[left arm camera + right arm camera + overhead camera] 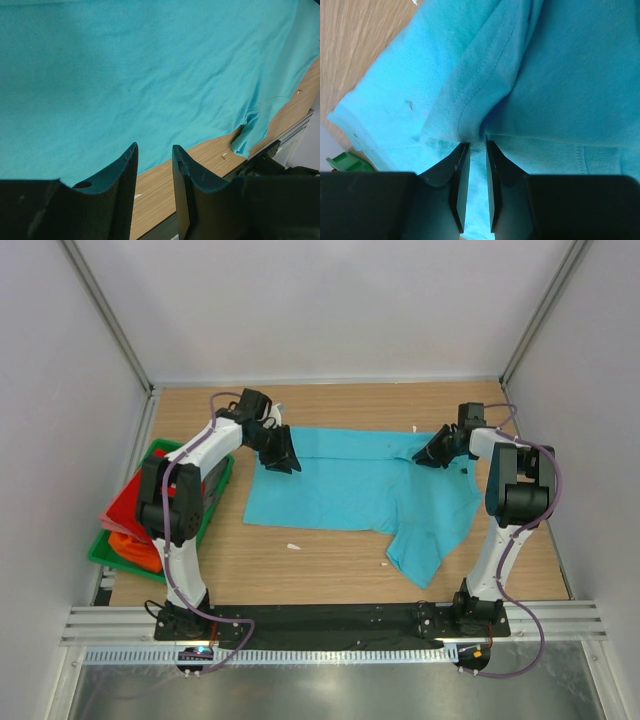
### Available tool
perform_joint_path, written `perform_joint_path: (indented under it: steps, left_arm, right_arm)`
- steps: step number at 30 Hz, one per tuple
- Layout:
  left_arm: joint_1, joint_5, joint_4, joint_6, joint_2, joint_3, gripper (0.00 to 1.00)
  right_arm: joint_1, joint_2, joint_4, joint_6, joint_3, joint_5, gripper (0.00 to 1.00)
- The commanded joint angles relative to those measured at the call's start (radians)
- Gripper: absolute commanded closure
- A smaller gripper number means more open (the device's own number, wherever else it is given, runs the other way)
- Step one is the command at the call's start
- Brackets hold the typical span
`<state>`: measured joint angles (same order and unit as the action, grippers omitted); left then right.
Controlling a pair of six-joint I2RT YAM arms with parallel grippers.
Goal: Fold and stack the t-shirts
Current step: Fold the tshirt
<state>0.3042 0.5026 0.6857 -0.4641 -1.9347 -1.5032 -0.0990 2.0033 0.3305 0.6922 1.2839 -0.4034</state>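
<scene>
Right gripper straddles a fold of the turquoise t-shirt; left gripper hangs spread and empty at its edge.

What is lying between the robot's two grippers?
The turquoise t-shirt, spread flat on the table, fills the stretch from the left gripper to the right gripper. The top view shows it.

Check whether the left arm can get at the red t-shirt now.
Probably yes: the left gripper hangs open and empty, and the red t-shirt lies on top in the green tray beside that arm.
</scene>
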Motion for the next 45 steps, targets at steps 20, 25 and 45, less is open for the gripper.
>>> perform_joint_path:
  steps: [20, 25, 45]
  left_arm:
    - [-0.005, 0.034, -0.015, 0.005, -0.006, -0.009, 0.66]
    - [-0.005, 0.045, -0.032, -0.005, -0.009, 0.0, 0.65]
    - [0.033, 0.077, -0.179, -0.111, 0.1, 0.204, 0.63]
  right_arm:
    - [0.025, 0.011, 0.039, 0.039, 0.095, -0.012, 0.99]
    - [0.036, -0.052, 0.083, 0.121, 0.104, -0.022, 0.99]
    - [0.146, -0.337, 0.363, 0.277, -0.069, 0.058, 0.86]
